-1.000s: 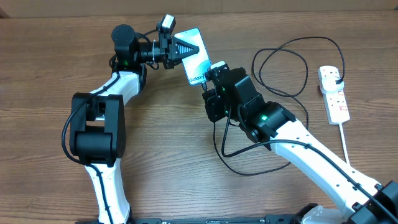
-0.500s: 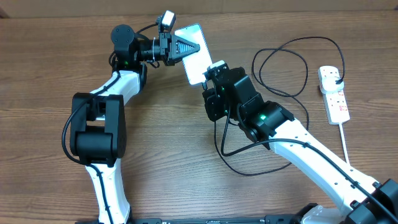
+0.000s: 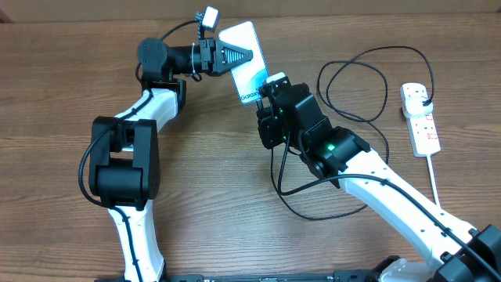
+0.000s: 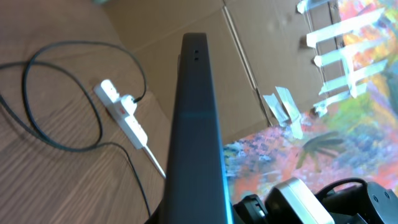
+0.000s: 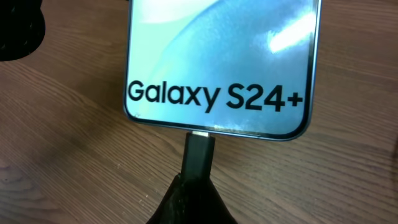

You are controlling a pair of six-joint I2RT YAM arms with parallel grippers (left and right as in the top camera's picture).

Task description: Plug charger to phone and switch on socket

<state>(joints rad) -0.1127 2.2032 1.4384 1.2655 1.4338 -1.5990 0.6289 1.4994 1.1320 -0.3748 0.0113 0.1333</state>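
Note:
The phone [image 3: 244, 59], with a light-blue screen reading "Galaxy S24+", is held tilted above the table by my left gripper [image 3: 235, 56], which is shut on its upper part. It shows edge-on in the left wrist view [image 4: 196, 130]. My right gripper [image 3: 270, 92] is shut on the charger's small black connector [image 5: 199, 152], whose metal tip touches the middle of the phone's [image 5: 217, 62] bottom edge. The black charger cable [image 3: 352, 86] loops right to its plug in the white socket strip [image 3: 421, 117].
The socket's thick white cord [image 3: 436, 184] runs toward the front right. More black cable loops lie under my right arm [image 3: 301, 205]. Cardboard sheets line the table's far edge [image 3: 352, 6].
The left gripper raised and tilted the phone, so the "Galaxy" end shows above the right gripper again. The right gripper stayed at the phone's bottom edge.

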